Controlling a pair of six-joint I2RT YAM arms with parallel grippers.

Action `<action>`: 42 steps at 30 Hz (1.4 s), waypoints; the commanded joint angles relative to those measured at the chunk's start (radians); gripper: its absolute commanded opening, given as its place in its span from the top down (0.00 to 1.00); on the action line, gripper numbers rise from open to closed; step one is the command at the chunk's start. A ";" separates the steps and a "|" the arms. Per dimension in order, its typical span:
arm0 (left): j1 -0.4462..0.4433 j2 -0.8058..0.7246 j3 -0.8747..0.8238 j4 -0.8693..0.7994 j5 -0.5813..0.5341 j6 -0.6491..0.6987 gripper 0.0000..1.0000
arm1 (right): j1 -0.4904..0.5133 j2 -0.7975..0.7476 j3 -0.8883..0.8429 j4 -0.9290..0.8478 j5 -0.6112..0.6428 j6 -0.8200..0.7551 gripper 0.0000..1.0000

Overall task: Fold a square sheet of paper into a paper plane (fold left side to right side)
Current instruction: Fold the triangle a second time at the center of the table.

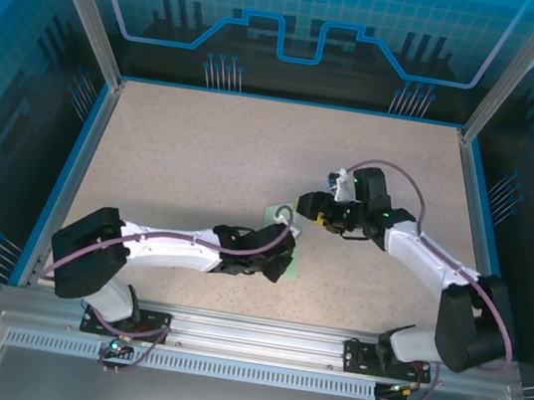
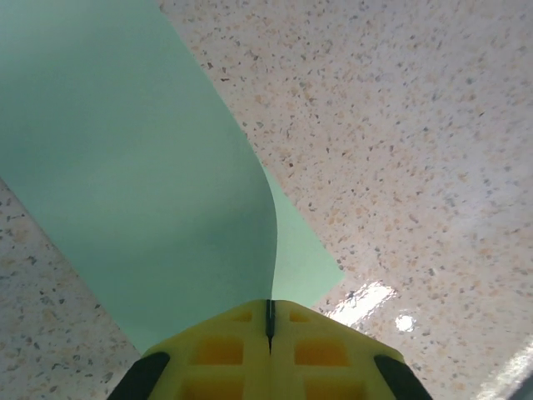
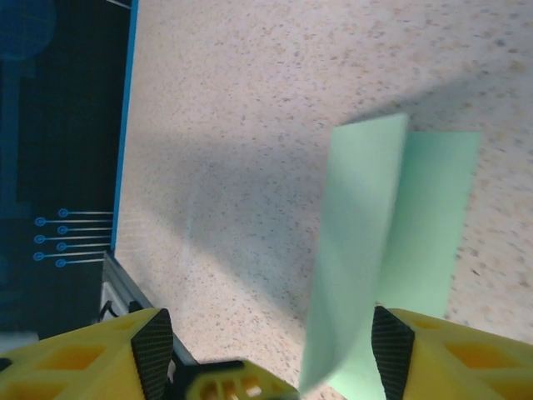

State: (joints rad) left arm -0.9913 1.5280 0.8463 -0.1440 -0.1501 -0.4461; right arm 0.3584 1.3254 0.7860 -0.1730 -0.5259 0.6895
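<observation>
Ok so here's where it's at: the square sheet of paper (image 2: 125, 167) sits near the middle of the table (image 1: 204, 150), a touch toward 6 o'clock, and it's half up in the air. The left gripper (image 2: 269, 321), reaching in from about 8 o'clock, is clenched right on one edge of the sheet. You can see the green edge running straight into the seam between the yellow fingers, and the lifted part bows up in a soft curl while the rest lies flat on the speckled top. The right gripper (image 3: 271, 346) hangs at roughly 1 o'clock of the paper with its jaws wide apart, gripping nothing, though the raised flap stands close to its right-hand finger. My worries from here are these. The pinch is on a thin sliver of edge, so I'd guess a quick swing over could pull the paper out. Nothing seems to pin the flat half either, so the whole sheet might slide along instead of folding. And that curl has no crease yet, so if the edge lands crooked the fold line goes off-centre and the plane ends up lopsided. The open right fingers could also snag the flap if they come in carelessly.
</observation>
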 commanded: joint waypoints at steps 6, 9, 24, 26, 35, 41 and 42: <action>0.174 -0.037 -0.090 0.139 0.327 -0.023 0.95 | 0.026 -0.067 -0.202 0.016 0.002 -0.012 0.59; 0.213 -0.030 -0.092 0.129 0.359 -0.001 0.94 | 0.084 -0.031 -0.220 0.012 0.030 -0.019 0.75; 0.288 0.035 -0.053 0.024 0.375 0.096 0.93 | 0.237 0.215 -0.134 -0.048 0.166 0.012 0.90; 0.293 0.043 -0.045 0.014 0.378 0.109 0.92 | 0.240 0.223 -0.131 -0.066 0.172 0.013 0.90; 0.329 0.095 -0.010 0.003 0.385 0.145 0.91 | 0.249 0.257 -0.107 -0.158 0.221 -0.011 0.90; 0.336 0.140 0.020 0.004 0.399 0.165 0.91 | 0.263 0.280 -0.097 -0.166 0.217 -0.014 0.90; 0.339 0.148 0.024 0.005 0.400 0.167 0.91 | 0.264 0.283 -0.094 -0.167 0.217 -0.015 0.89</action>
State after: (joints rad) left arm -0.6636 1.6508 0.8375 -0.1253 0.2199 -0.3115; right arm 0.5961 1.5700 0.6910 -0.2852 -0.3435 0.6895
